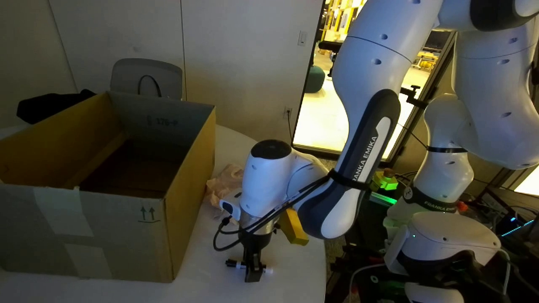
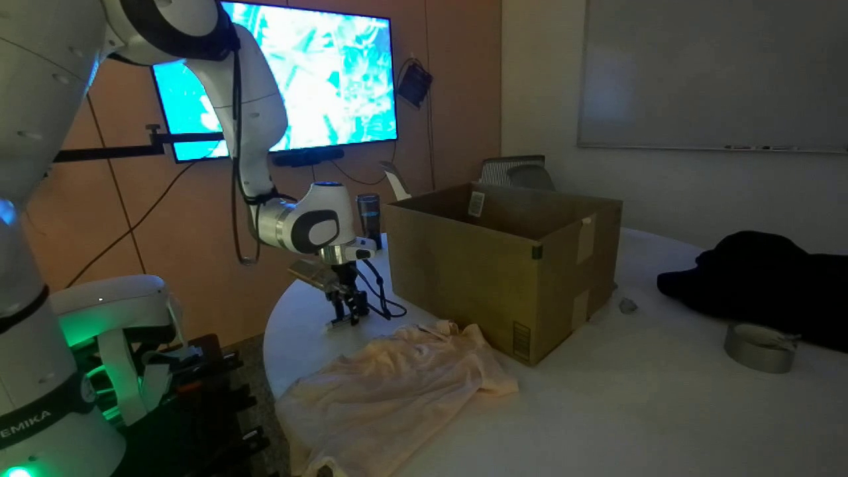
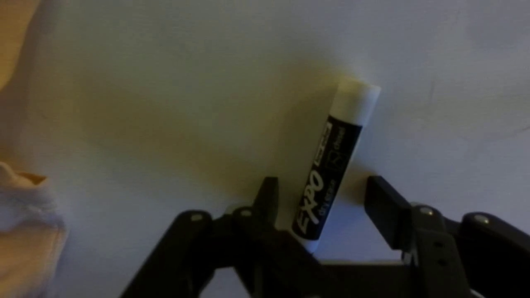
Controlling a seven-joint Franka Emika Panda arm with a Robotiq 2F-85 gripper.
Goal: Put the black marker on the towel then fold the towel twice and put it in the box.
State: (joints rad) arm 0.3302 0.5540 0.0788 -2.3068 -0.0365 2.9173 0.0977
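The black marker lies on the white table, with its black label and white end in the wrist view [image 3: 329, 169]. It also shows in an exterior view [image 1: 230, 263]. My gripper [image 3: 319, 203] is open, with one finger on each side of the marker and a gap to each. It points down at the table in both exterior views [image 1: 252, 275] [image 2: 348, 317]. The peach towel [image 2: 397, 391] lies spread and wrinkled beside the box, partly hidden behind the arm in an exterior view [image 1: 225, 183]. The open cardboard box [image 2: 464, 271] stands upright, also seen in an exterior view [image 1: 113, 240].
A yellowish block [image 1: 293, 227] is close behind the gripper. A dark tumbler [image 2: 370, 215] stands by the box. A black cloth-like item [image 2: 748, 285] and a tape roll [image 2: 760, 348] lie on the table [image 2: 596, 411]. A grey chair [image 1: 147, 78] stands behind.
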